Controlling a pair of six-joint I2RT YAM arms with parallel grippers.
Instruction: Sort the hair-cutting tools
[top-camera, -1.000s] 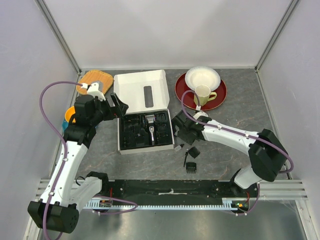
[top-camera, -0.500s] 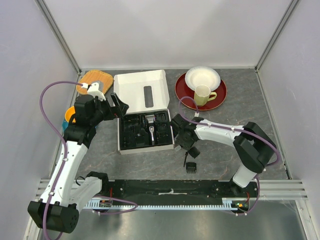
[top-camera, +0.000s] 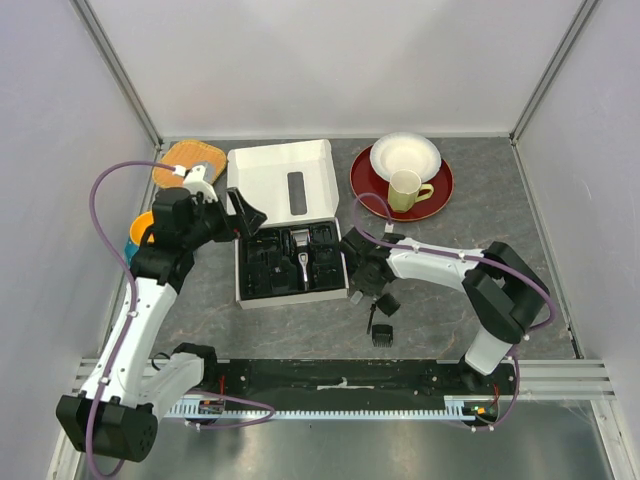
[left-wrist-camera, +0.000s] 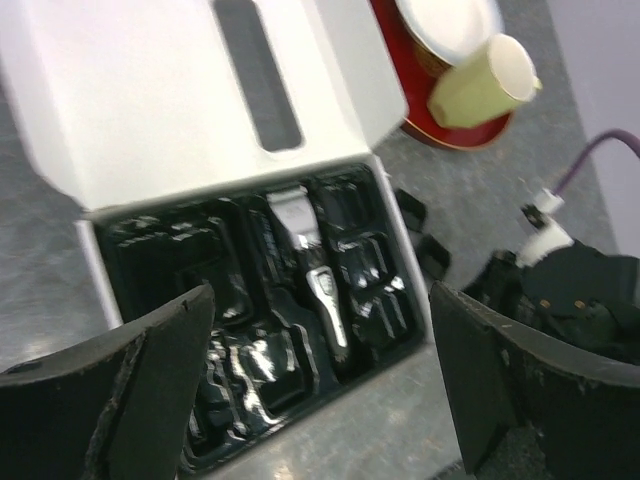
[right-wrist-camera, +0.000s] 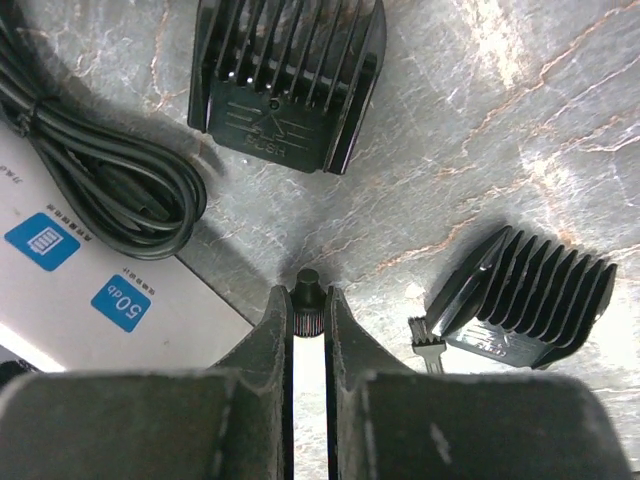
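Observation:
The black and silver hair clipper (top-camera: 302, 256) lies in the middle slot of the black tray (top-camera: 262, 275) of the white box; it also shows in the left wrist view (left-wrist-camera: 316, 268). Two black comb attachments (top-camera: 388, 303) (top-camera: 381, 335) and the thin cleaning brush (top-camera: 371, 318) lie on the table right of the box. In the right wrist view the combs (right-wrist-camera: 288, 75) (right-wrist-camera: 525, 295) and the brush bristles (right-wrist-camera: 428, 342) lie ahead. My right gripper (right-wrist-camera: 308, 302) is shut on a small black knurled cap (right-wrist-camera: 308, 288). My left gripper (left-wrist-camera: 320, 370) is open above the tray's back left corner.
The box lid (top-camera: 283, 180) stands open behind the tray. A coiled black cable (right-wrist-camera: 100, 160) lies against the white box's side. A red plate (top-camera: 437, 195) holds a white bowl (top-camera: 405, 156) and a yellow cup (top-camera: 405, 188) at the back right. A woven coaster (top-camera: 190, 160) and an orange bowl (top-camera: 140, 228) sit at the left.
My right gripper has moved down and slightly nearer, close to the box's right front corner. My left gripper has swung a little to the right over the box.

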